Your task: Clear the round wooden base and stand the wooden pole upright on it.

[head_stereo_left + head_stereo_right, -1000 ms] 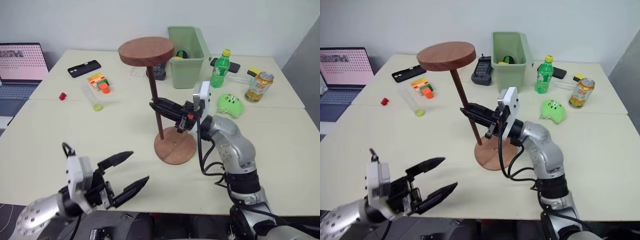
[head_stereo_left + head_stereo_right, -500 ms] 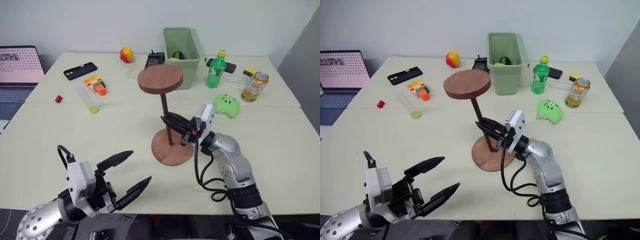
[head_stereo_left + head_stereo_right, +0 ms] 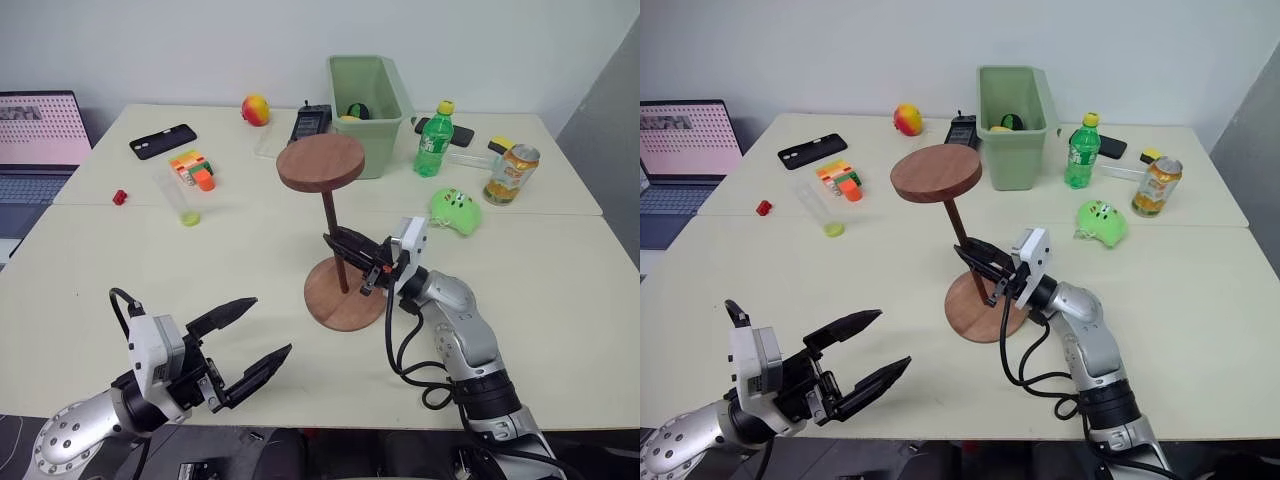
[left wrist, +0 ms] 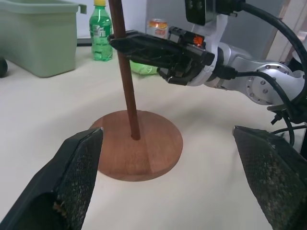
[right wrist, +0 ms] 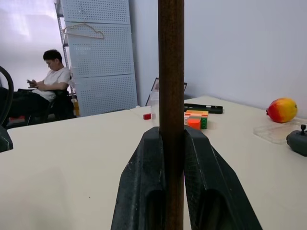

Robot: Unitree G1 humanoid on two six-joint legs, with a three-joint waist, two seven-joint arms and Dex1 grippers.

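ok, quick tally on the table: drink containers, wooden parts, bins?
Drink containers: 2, green bottle and can
Wooden parts: 2, round wooden base and wooden pole
Bins: 1, green bin
Total: 5

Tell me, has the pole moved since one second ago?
Yes. The pole, clamped in the right gripper, has come down: its lower end, earlier above the base's left edge, now stands at the base's centre.
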